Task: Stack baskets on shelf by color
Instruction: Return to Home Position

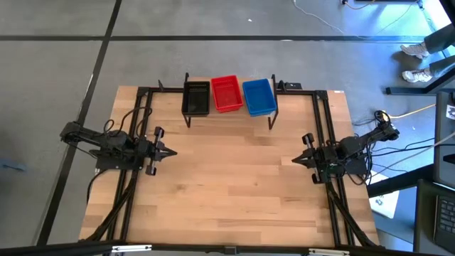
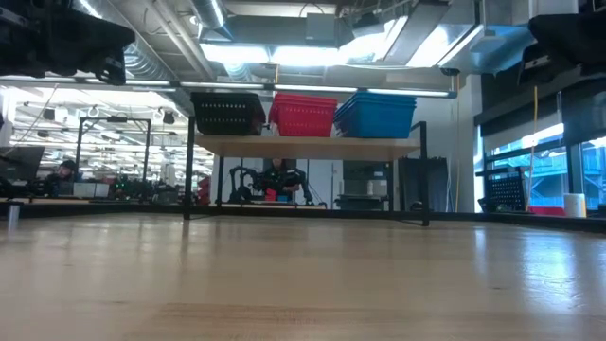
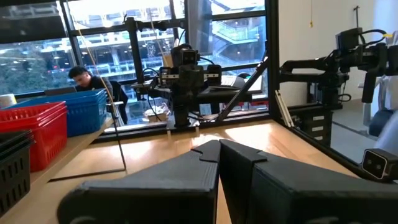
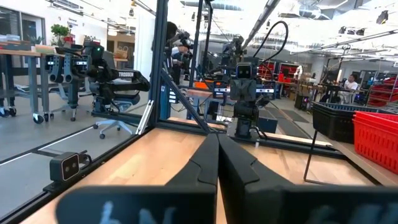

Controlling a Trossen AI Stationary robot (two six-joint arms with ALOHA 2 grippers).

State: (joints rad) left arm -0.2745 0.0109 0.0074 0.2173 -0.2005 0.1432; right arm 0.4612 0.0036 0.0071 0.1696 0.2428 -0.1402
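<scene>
Black baskets (image 1: 196, 98), red baskets (image 1: 227, 93), blue baskets (image 1: 259, 97) — stacked side by side, atop shelf (image 2: 308, 147)

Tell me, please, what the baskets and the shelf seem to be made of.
The baskets look like moulded plastic, matt, in black, red and blue: their walls show a fine grid of holes. The shelf has a top of pale wood, apparently smooth; its thin black legs are probably painted metal.

Wooden tabletop (image 1: 234, 185), office chair (image 4: 115, 87), white shoes (image 1: 414, 75) on floor
</scene>
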